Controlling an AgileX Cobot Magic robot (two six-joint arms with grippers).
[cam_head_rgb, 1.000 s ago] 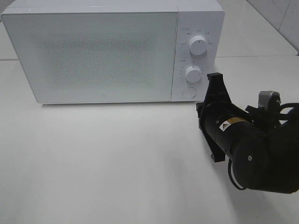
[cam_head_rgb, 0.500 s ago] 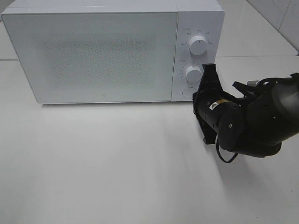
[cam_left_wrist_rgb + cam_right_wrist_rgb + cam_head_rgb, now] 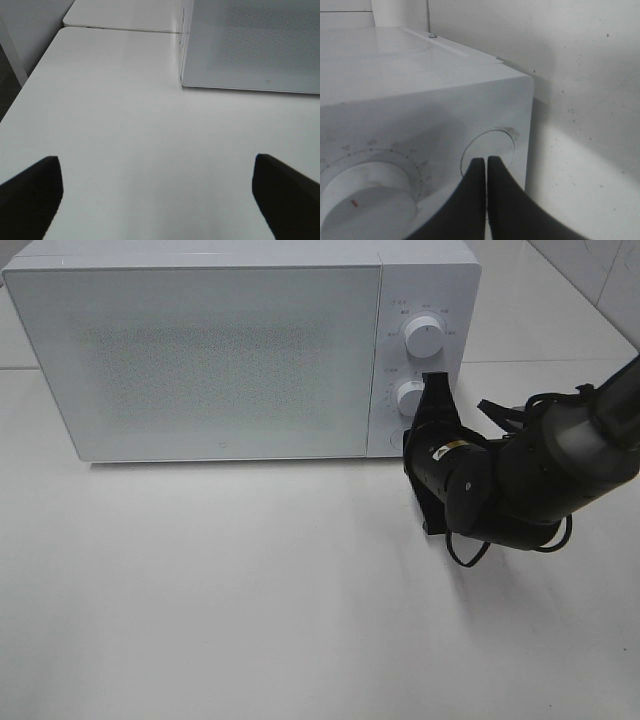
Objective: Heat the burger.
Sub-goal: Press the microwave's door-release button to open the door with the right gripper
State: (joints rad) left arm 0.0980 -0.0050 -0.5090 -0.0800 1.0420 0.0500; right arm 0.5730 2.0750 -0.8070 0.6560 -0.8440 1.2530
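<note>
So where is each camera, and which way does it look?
High camera: above the table, looking down at the microwave; shows right arm and right claw.
Left wrist: on left arm, facing the microwave's door across the table; open left claw shows.
Right wrist: close on the button; shut right claw shows.
All three share the microwave.

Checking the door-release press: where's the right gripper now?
The right gripper is on the right of the high view, at the control panel of the microwave; its shut tips sit at the round button next to the lower dial.
</note>
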